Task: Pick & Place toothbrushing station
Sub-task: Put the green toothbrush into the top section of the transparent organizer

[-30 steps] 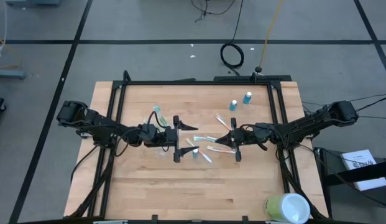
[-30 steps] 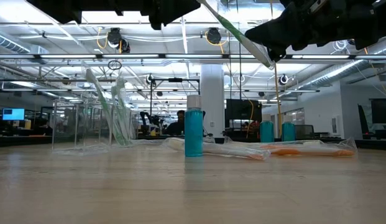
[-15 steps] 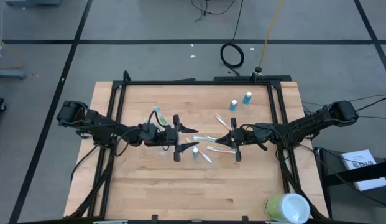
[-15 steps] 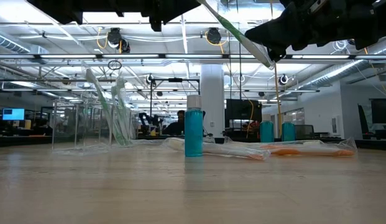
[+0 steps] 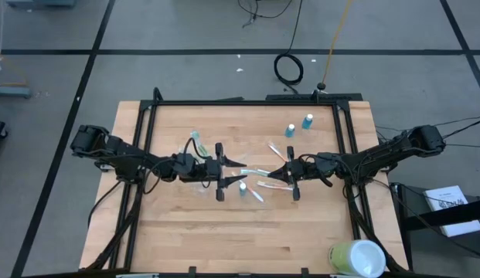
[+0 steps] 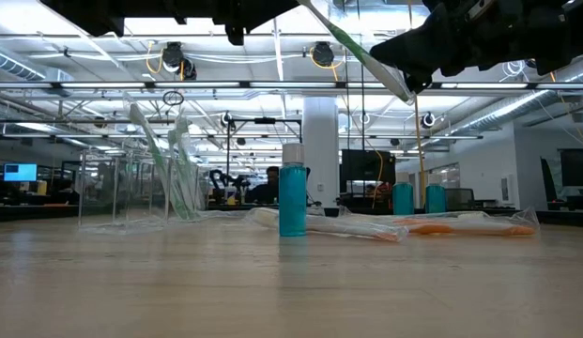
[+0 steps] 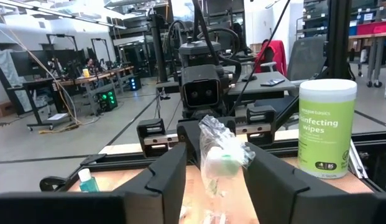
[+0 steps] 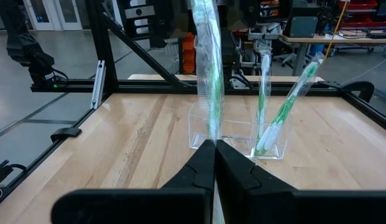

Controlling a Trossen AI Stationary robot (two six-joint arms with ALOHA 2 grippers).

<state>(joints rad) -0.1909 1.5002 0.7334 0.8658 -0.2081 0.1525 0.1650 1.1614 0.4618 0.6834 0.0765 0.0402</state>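
My right gripper (image 5: 277, 174) is shut on a wrapped white-and-green toothbrush (image 5: 257, 171), held above the table's middle. The brush's free end (image 7: 220, 155) reaches between the fingers of my left gripper (image 5: 241, 171), which stand apart on either side of it. The clear cup (image 8: 236, 134) stands on the table at the left with two toothbrushes (image 8: 286, 106) leaning in it. Three blue tubes stand upright: one (image 6: 292, 199) under the grippers and two (image 5: 298, 127) farther back. More wrapped brushes (image 6: 366, 227) lie flat on the table. My right gripper pinches one end of the wrapped toothbrush (image 8: 211, 127) between its two fingers. The fingers come level from the table's right and lie along the brush. The brush is lifted clear and slants up toward my left gripper (image 6: 352, 47). My left gripper: I cannot tell whether its fingers (image 7: 264, 174) touch the wrapper.
A large pale green-and-white tub of wipes stands past the table's near right corner. A black frame (image 5: 247, 101) runs around the wooden table top. The tub of wipes (image 7: 326, 127) stands in front of my right arm.
The fingers of my left gripper have drawn closer together around the toothbrush's free end. Neither arm has moved, and the toothbrush has stayed where it was.
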